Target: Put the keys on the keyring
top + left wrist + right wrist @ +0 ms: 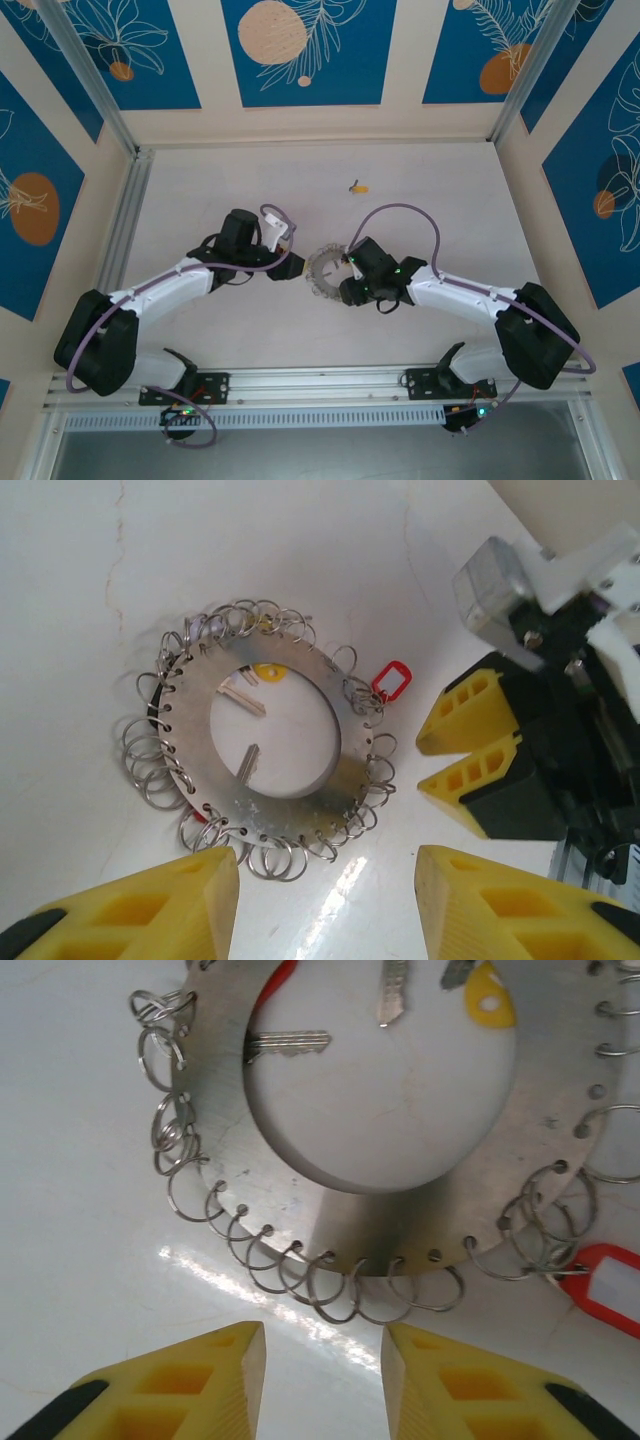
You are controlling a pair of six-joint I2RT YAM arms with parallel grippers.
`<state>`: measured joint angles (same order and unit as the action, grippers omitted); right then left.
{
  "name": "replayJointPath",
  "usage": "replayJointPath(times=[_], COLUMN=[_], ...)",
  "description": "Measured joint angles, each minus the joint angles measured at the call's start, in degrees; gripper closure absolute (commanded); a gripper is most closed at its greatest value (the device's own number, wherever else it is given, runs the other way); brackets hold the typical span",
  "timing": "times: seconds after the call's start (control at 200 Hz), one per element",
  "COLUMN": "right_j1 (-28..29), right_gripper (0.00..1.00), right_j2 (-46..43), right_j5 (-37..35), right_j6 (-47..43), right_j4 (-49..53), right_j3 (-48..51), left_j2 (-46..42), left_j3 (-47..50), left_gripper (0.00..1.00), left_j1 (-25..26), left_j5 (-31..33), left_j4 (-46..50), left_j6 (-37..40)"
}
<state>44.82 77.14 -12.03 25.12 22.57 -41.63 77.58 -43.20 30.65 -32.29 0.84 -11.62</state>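
Note:
The keyring (322,258) is a flat grey metal ring fringed with small wire loops, lying on the white table between both grippers. In the left wrist view, the keyring (290,815) has three keys (243,698) lying in its hole, one with a yellow tag (268,672), and a red tag (391,678) at its rim. My left gripper (325,905) is open over bare table just short of the rim. My right gripper (323,1380) is also open, empty, close to the looped edge of the keyring (300,1210). Another yellow-tagged key (358,186) lies apart, farther back.
The right gripper's yellow fingers (470,790) show in the left wrist view, right of the ring. Metal rails (120,230) and patterned walls border the table. A frame bar (320,382) runs along the near edge by the arm bases.

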Motion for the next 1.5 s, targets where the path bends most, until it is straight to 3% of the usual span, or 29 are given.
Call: replayJointPath(times=[0.36,1.231,1.501], right_j1=[1.9,5.7,6.0], right_gripper=[0.79,0.72,0.72], right_j2=[8.2,15.0,15.0], right_j5=[0.4,-6.0,-4.4], right_j6=[-1.8,-4.8,-5.2], right_j4=[0.4,5.9,5.0], right_j3=[-4.5,-9.3,-9.4], left_j2=[-0.5,-1.4,-1.5], left_j3=[0.6,1.1,1.3], left_gripper=[0.51,0.51,0.51], left_j1=[-0.2,-1.4,-1.4], left_j5=[-0.7,-0.7,-0.7], left_j4=[-1.1,-2.0,-2.1], left_j6=[-0.4,-1.6,-1.6])
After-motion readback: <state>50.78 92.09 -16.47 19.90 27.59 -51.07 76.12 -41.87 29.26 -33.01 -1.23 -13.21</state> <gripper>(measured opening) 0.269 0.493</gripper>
